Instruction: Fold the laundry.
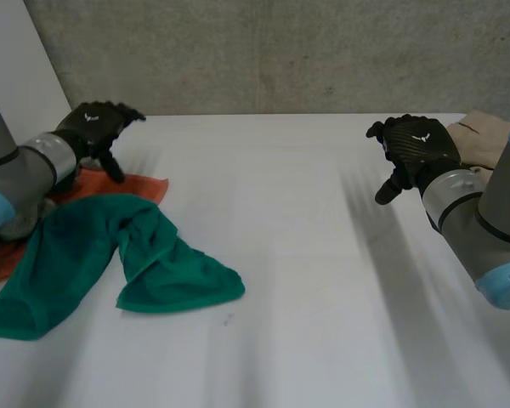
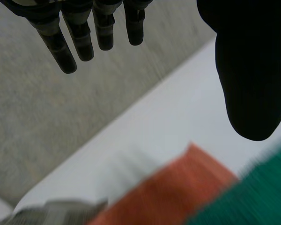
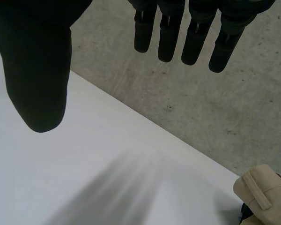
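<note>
Green towel (image 1: 85, 246), orange cloth (image 1: 140, 185), beige cloth (image 1: 489, 136), one each, left hand (image 1: 98, 126), right hand (image 1: 416, 144) splayed

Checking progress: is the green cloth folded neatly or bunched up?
Bunched up, not folded: the green cloth lies twisted and rumpled in uneven heaps, partly overlapping the orange cloth.

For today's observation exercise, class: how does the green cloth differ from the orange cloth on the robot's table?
The green cloth is rumpled and twisted; the orange cloth lies flat. The green cloth lies on top; the orange cloth is largely covered by it. The orange cloth shows beside the left hand; the green cloth spreads further out from it. Both rest on the white table, unheld.
</note>
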Motion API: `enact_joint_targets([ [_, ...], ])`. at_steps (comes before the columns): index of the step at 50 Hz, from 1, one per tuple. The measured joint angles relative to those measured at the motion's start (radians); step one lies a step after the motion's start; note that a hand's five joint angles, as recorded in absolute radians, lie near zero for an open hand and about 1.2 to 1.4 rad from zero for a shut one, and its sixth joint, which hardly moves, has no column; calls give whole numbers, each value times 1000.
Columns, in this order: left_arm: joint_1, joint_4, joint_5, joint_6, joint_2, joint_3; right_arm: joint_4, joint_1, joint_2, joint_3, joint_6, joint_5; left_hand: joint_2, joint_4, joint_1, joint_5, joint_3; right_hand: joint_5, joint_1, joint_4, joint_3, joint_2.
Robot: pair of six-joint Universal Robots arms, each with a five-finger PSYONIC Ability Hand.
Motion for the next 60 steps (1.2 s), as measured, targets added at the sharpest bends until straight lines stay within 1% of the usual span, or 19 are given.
enact_joint_targets([
  [3, -5, -28, -59, 146, 89, -148, 0, -6, -10, 23, -28, -25, 0, 0, 0, -3, -1, -31, -30, -28, -34, -27],
  [5, -5, -28, -59, 146, 89, -148, 0, -6, -10, 23, -28, -25, 0, 0, 0, -3, -1, -31, -30, -28, -34, -27],
  [6, -4, -18, -105, 244, 135, -253, 11, -8, -11, 40, -53, -45, 0, 0, 0, -3, -1, -33, -30, -28, -37, -29],
  [11, 9, 103, -152, 325, 143, -375, 25, -4, -5, 73, -86, -68, 1, 0, 0, -2, 0, -34, -30, -28, -37, -29],
  [13, 16, 169, -157, 327, 123, -397, 25, -1, 0, 84, -94, -73, 76, 79, 95, 67, 74, -34, -30, -28, -37, -29],
  [16, 25, 300, -157, 309, 68, -413, 20, 5, 9, 100, -105, -75, 335, 340, 390, 317, 331, -34, -30, -28, -37, -29],
  [19, 26, 370, -159, 294, 29, -404, 16, 5, 13, 107, -109, -72, 788, 775, 865, 727, 762, -34, -30, -28, -37, -29],
  [20, 25, 383, -161, 290, 22, -400, 15, 5, 14, 108, -109, -70, 884, 889, 933, 832, 874, -34, -30, -28, -37, -29],
  [22, 16, 395, -174, 282, 30, -395, 13, 0, 11, 109, -109, -67, 973, 978, 935, 888, 961, -34, -30, -28, -37, -29],
  [28, -50, 379, -208, 219, 171, -419, 12, -26, -6, 108, -108, -63, 985, 990, 935, 888, 976, -34, -30, -28, -37, -29],
  [32, -146, 360, -214, 89, 344, -459, 13, -52, -19, 97, -106, -64, 986, 991, 935, 888, 976, -34, -30, -28, -37, -29],
  [38, -285, 325, -246, -104, 505, -493, 19, -85, -29, 77, -103, -65, 986, 994, 935, 888, 976, -34, -30, -28, -37, -29],
  [43, -398, 302, -279, -205, 535, -534, 23, -110, -34, 69, -102, -67, 986, 994, 935, 888, 979, -34, -30, -28, -37, -29],
  [47, -474, 285, -288, -207, 478, -593, 24, -125, -35, 68, -102, -73, 988, 994, 935, 898, 979, -34, -30, -28, -37, -29],
  [49, -506, 275, -283, -186, 437, -626, 24, -130, -33, 69, -104, -77, 963, 975, 925, 891, 963, -35, -30, -28, -37, -29],
  [50, -523, 268, -275, -170, 414, -645, 25, -131, -32, 70, -105, -81, 862, 865, 822, 807, 856, -37, -30, -28, -37, -29],
  [53, -547, 251, -247, -135, 384, -674, 26, -130, -27, 70, -107, -86, 332, 353, 269, 315, 353, -38, -30, -28, -37, -29],
  [55, -552, 239, -220, -114, 382, -687, 27, -127, -24, 69, -109, -90, 80, 76, 23, 60, 80, -38, -30, -28, -37, -29],
  [60, -505, 223, -176, -108, 455, -694, 45, -108, -26, 63, -116, -92, -1, -3, -7, -2, -2, -48, -40, -36, -49, -35],
])
